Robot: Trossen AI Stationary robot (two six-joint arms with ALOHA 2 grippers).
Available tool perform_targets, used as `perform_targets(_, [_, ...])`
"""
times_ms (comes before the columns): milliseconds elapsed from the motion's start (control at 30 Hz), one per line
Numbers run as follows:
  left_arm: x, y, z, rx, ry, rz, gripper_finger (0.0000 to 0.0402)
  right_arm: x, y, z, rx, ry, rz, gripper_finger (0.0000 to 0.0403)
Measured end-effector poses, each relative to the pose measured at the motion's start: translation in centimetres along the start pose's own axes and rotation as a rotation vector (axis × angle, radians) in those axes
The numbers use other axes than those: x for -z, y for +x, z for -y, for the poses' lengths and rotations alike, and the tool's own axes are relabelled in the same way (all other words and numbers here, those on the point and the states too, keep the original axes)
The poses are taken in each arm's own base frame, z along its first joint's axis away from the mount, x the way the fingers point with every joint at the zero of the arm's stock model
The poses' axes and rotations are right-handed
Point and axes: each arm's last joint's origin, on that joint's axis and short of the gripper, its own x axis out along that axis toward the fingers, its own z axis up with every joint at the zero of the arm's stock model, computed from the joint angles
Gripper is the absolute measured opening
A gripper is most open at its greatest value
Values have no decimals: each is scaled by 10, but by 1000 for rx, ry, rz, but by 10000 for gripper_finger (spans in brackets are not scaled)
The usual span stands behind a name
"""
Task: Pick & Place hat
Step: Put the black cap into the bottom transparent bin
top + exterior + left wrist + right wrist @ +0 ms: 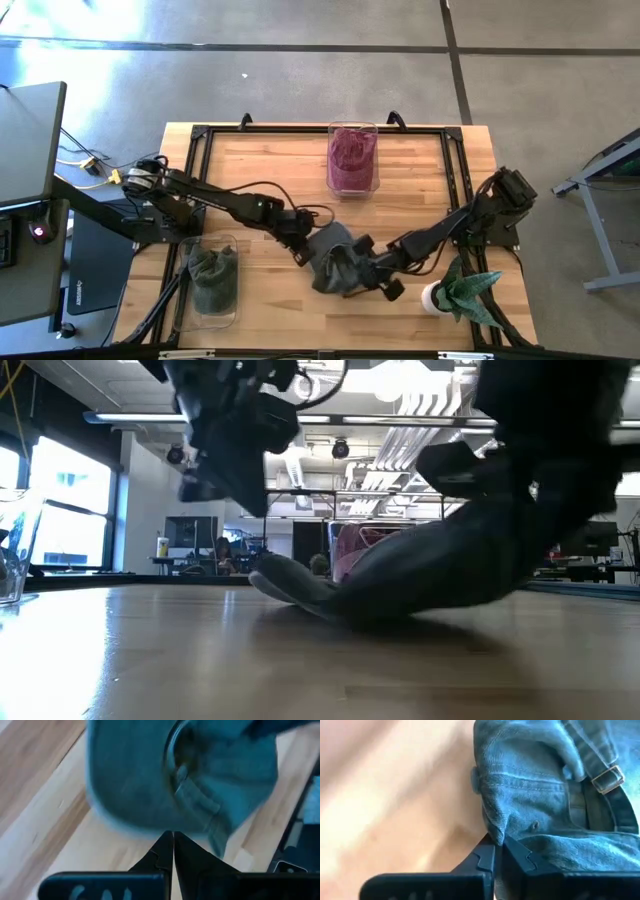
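Clear bin (352, 160) at worktop (260, 165) far edge holding maroon hat (351, 155), second clear bin (212, 278) near left holding green hat (213, 272), grey-blue hat (333, 258) lying mid-worktop, left gripper (303, 243) beside its brim with jaws clenched empty, right gripper (362, 268) reaching in with jaws pinching its fabric.

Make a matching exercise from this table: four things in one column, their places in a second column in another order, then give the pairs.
Things:
1. grey hat
2. maroon hat
3. dark green hat
4. potted plant

Places:
A. in the clear bin at the table's far edge
B. near right corner of the table
C. middle of the table, between both grippers
D. in the clear bin at the near left

Pairs: 1-C, 2-A, 3-D, 4-B
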Motion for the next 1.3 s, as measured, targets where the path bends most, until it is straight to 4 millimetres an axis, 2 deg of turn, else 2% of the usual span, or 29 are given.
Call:
perform_targets(133, [-12,-3,14,152,138,111,12,-16,-16,21,-71,282,92,31])
perform_targets(300, [-14,4,19,175,283,167,12,-18,-33,38,-140,504,152,6])
perform_targets(400, [-7,12,15,107,320,123,12,-18,-45,41,-147,604,187,11])
perform_targets(567, [0,17,20,87,397,145,12,-14,-61,38,-120,774,253,5])
perform_targets(667, [2,17,23,60,428,173,3,-11,-64,33,-106,864,292,10])
perform_targets(733, [1,12,24,63,438,184,2,-8,-60,30,-106,930,331,7])
perform_targets(800, [-1,-1,28,80,478,210,5,-7,-58,27,-114,976,380,4])
perform_targets(900, [-6,-18,38,130,613,267,13,-5,-54,27,-111,1037,444,8])
perform_targets(1000, [-6,-18,41,171,746,237,45,-3,-53,29,-110,1066,465,8])
perform_targets(1067, [-9,-23,47,215,799,243,82,-4,-53,30,-109,1065,476,4])
perform_targets(1133, [-12,-28,53,256,825,278,129,-4,-53,32,-106,1060,479,4])
perform_targets(1300, [-12,-25,53,274,803,280,252,-4,-53,32,-106,1046,479,7])
